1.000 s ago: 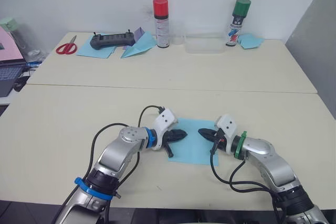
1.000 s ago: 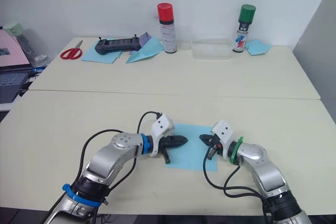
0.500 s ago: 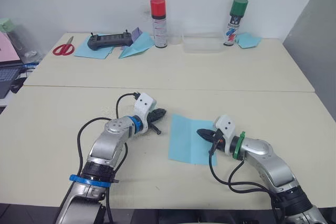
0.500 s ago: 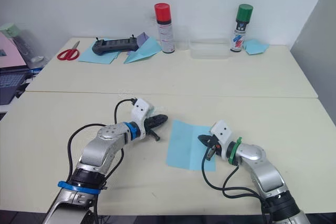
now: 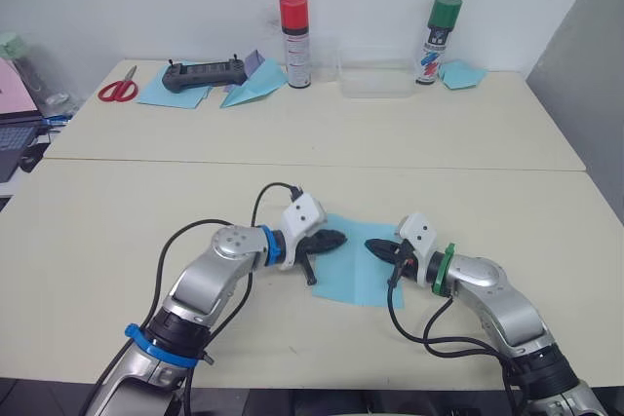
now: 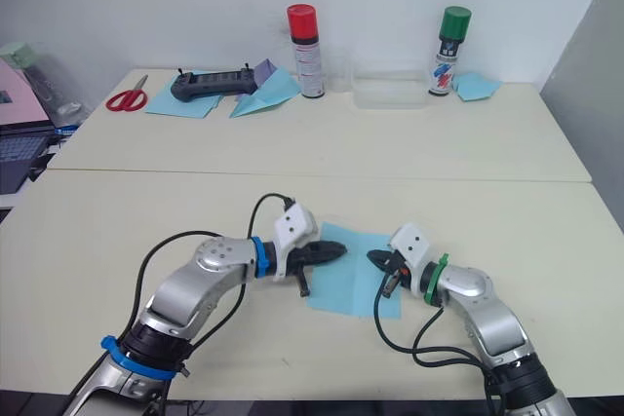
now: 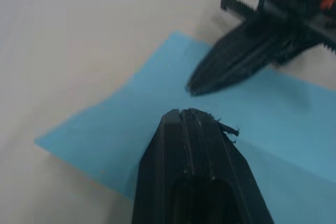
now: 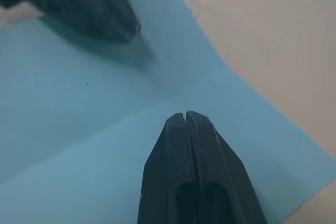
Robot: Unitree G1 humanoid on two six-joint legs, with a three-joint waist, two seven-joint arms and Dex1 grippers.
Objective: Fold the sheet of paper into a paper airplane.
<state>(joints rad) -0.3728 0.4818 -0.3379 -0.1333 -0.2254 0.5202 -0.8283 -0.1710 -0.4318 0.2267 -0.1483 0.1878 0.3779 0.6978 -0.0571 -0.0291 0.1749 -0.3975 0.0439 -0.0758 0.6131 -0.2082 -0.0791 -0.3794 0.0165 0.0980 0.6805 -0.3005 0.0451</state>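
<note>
Two spray cans (image 5: 294, 27) (image 5: 435, 39); one scissors (image 5: 118, 90); one controller (image 5: 205, 73); one clear tray (image 5: 376, 80); one flat blue sheet (image 5: 355, 262).

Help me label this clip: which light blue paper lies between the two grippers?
The flat sheet of paper on the near table; the other blue papers lie far back by the wall, one dart-shaped.
</note>
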